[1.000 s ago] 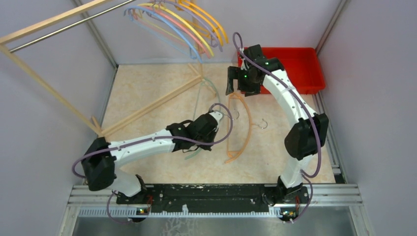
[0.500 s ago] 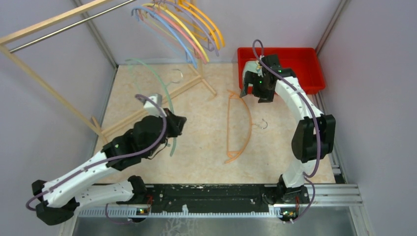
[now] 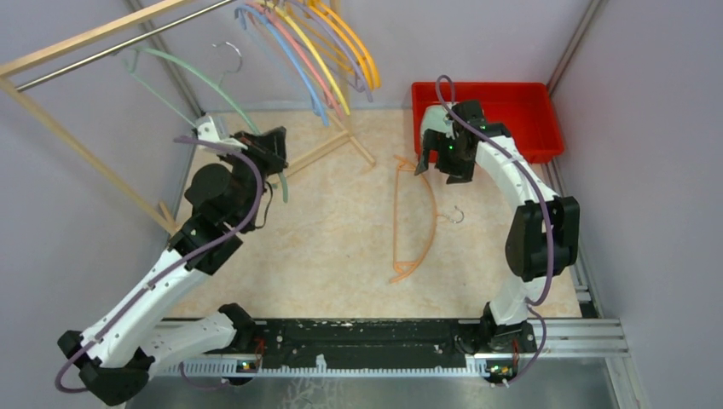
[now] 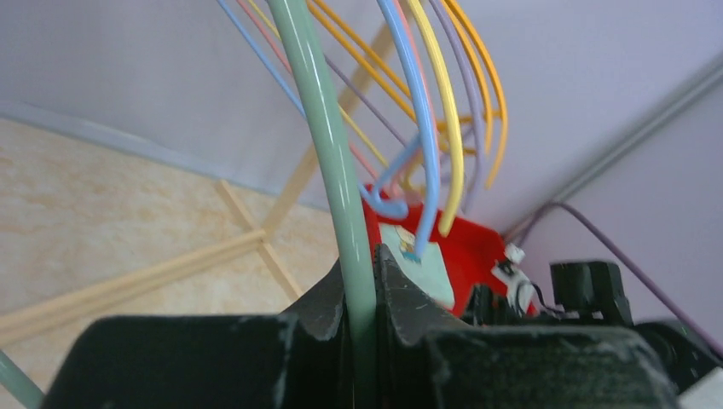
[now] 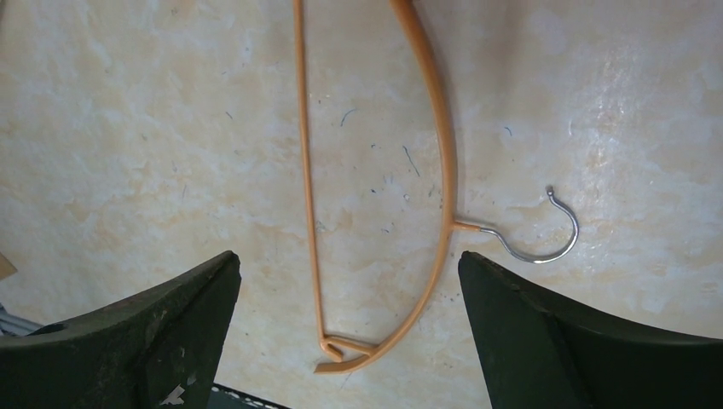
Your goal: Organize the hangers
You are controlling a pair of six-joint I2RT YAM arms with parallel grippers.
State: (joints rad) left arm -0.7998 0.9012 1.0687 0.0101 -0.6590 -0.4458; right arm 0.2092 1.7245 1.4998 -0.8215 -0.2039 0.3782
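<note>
My left gripper [image 3: 271, 146] is shut on a pale green hanger [image 3: 192, 78] and holds it raised at the back left, its metal hook [image 3: 228, 53] near the rack's metal rail [image 3: 119, 47]. In the left wrist view the green bar [image 4: 328, 145] runs up between my shut fingers. Several hangers in blue, pink, yellow, purple and orange [image 3: 320, 43] hang on the rail at the back. An orange hanger [image 3: 418, 217] lies flat on the table. My right gripper [image 3: 435, 162] is open and empty above its far end; the right wrist view shows the orange hanger [image 5: 439, 170] between my spread fingers.
A red bin [image 3: 516, 115] stands at the back right, behind my right arm. The pale wooden rack frame [image 3: 77, 145] stands along the left, with floor struts [image 3: 332, 145] crossing the back of the table. Grey walls close in both sides.
My left arm has lifted the green hanger off the table and swung it up and left toward the rail. My right gripper came down a little and shifted to the right.
</note>
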